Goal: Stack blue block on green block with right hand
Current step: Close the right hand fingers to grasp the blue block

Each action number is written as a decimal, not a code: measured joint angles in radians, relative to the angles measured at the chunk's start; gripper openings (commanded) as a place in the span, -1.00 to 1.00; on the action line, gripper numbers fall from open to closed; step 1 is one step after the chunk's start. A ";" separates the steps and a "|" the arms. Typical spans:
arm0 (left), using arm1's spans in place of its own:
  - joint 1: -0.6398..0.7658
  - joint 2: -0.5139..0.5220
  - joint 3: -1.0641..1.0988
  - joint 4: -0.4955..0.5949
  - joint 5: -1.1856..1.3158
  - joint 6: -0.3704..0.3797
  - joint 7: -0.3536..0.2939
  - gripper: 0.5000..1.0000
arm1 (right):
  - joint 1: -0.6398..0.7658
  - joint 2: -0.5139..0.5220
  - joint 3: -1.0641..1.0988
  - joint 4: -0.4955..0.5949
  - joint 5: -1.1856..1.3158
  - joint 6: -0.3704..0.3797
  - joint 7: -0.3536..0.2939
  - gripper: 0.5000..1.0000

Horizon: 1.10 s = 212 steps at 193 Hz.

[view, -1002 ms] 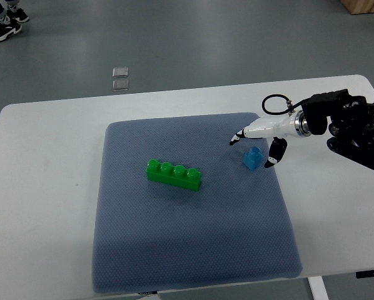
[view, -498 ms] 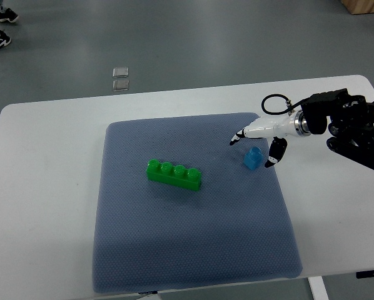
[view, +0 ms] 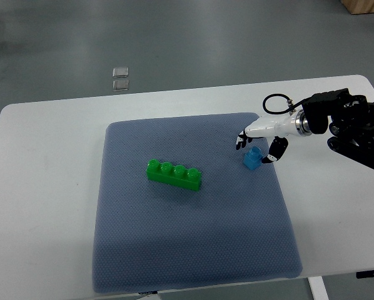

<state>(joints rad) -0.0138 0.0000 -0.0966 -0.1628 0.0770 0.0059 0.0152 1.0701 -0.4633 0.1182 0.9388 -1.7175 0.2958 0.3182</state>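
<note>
A small blue block [view: 252, 158] lies on the right part of the blue-grey mat [view: 187, 244]. A long green block [view: 173, 175] with several studs lies near the mat's middle, well to the left of the blue one. My right hand [view: 256, 147] reaches in from the right edge and hovers over the blue block, white with black fingertips [view: 241, 142]. Its fingers curl down on both sides of the block, close to it but not clearly gripping it. The left arm does not show.
The mat lies on a white table [view: 43, 187] with rounded corners. My black right forearm [view: 349, 125] and its cable loop occupy the table's right end. Two small clear squares [view: 120, 78] lie on the grey floor beyond the table.
The right hand's fingers have curled inward and closed in around the blue block. The blocks have not moved. A person's shoes at the top left have left the view.
</note>
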 measured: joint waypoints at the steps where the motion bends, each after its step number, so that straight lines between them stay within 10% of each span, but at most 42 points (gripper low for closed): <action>1: 0.000 0.000 0.000 0.000 0.000 0.000 0.000 1.00 | 0.000 0.000 0.000 0.000 0.000 0.000 0.000 0.00; 212: 0.000 0.000 0.000 0.000 0.000 0.000 0.000 1.00 | -0.008 -0.020 -0.005 0.012 0.007 0.002 0.010 -0.29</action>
<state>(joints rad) -0.0138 0.0000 -0.0966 -0.1627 0.0770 0.0063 0.0153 1.0625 -0.4830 0.1136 0.9505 -1.7107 0.2974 0.3283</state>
